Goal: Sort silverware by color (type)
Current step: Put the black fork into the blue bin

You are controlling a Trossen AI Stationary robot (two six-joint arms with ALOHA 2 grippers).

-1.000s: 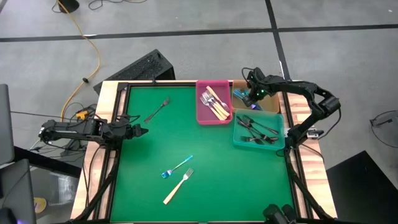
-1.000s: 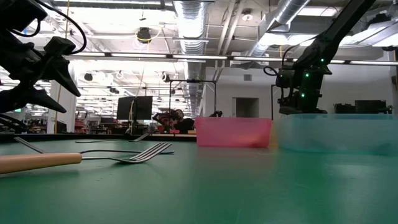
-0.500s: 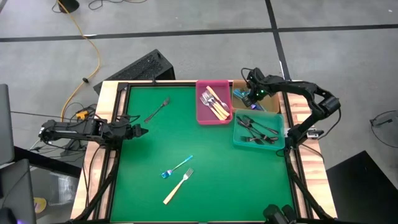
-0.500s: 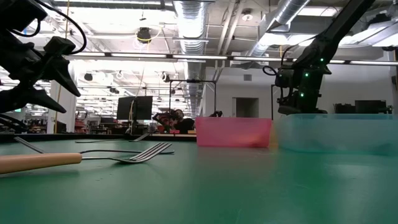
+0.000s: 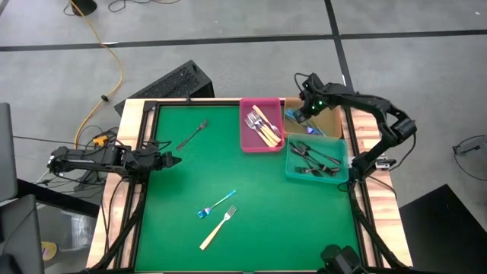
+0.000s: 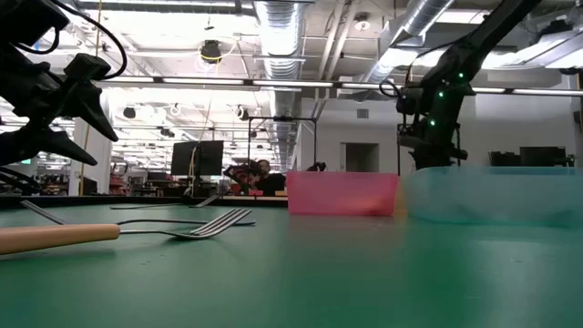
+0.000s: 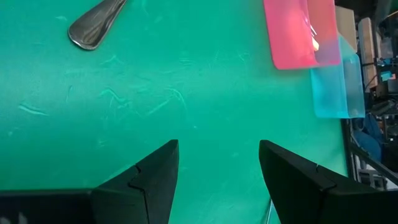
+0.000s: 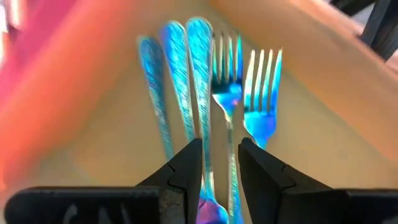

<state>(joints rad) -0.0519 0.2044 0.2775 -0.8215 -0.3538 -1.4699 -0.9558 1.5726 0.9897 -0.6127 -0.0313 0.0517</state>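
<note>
— What's nearest us on the green table (image 5: 251,205)?

— A tan-handled fork (image 5: 218,227) lies loose at the near side, and a blue fork (image 5: 216,205) sits just beside it, a little farther in. Neither touches a gripper.

— And the left gripper (image 5: 173,160)?

— It hangs at the left edge of the mat, fingers (image 7: 152,180) spread apart with nothing between them, only bare green under it.

— Farther back?

— A dark fork (image 5: 192,135) lies alone toward the far left corner. On the right, the teal bin (image 5: 291,169) holds several black forks. Behind it, the pink bin (image 5: 245,137) holds the tan-handled ones.

— Where's the right gripper (image 5: 306,107)?

— Over the far right corner, above the tan box (image 5: 332,122) next to the pink bin. Its wrist camera looks down on iridescent blue forks (image 8: 214,99) lying side by side in that box. The two fingers (image 8: 186,165) stand with a narrow gap between them, a blue handle showing in that gap; whether they're pinching it, I can't tell.
</note>
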